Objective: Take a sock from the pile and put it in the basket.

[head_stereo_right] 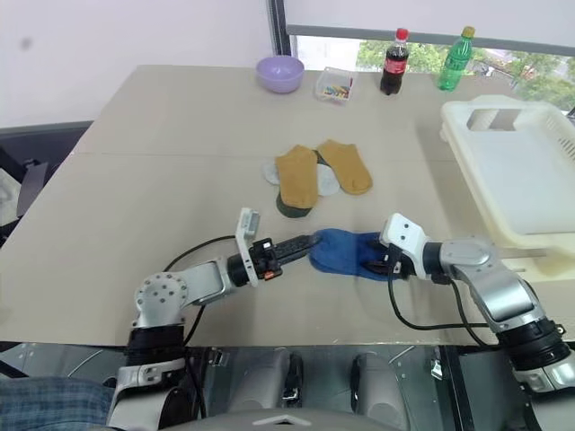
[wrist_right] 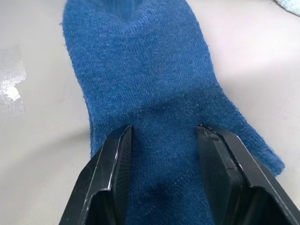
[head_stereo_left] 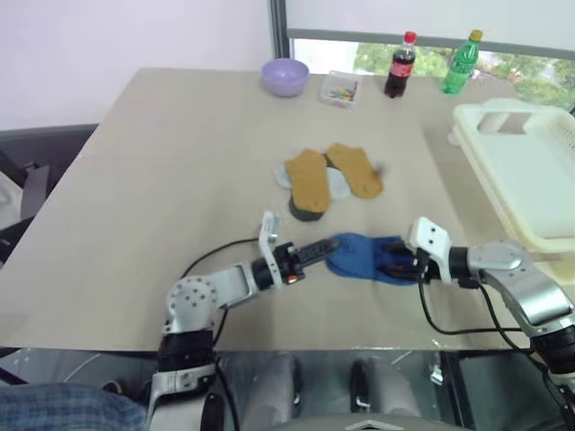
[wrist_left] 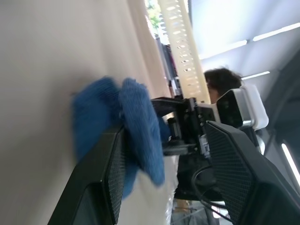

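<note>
A blue sock [head_stereo_right: 346, 253] is seen flat on the beige table [head_stereo_right: 162, 180], near the front edge, between both grippers. The left gripper [head_stereo_right: 310, 242] is placed at the sock's left end; in the left wrist view its jaws are parted, with sock fabric bunched against one finger [wrist_left: 105, 173], but a firm hold cannot be told. The right gripper [wrist_right: 164, 154] is set over the sock's right end, jaws spread apart, fingers [wrist_right: 112, 164] resting on the cloth with nothing pinched. The pile [head_stereo_right: 310, 180] is located just beyond the blue sock, mid-table: two mustard socks, pale ones and a dark one underneath. The basket [head_stereo_right: 512, 180] is positioned at the table's right side, well apart from the pile. A purple bowl [head_stereo_right: 279, 73], a small clear box [head_stereo_right: 334, 85] and two bottles [head_stereo_right: 422, 61] are noted at the far edge.
</note>
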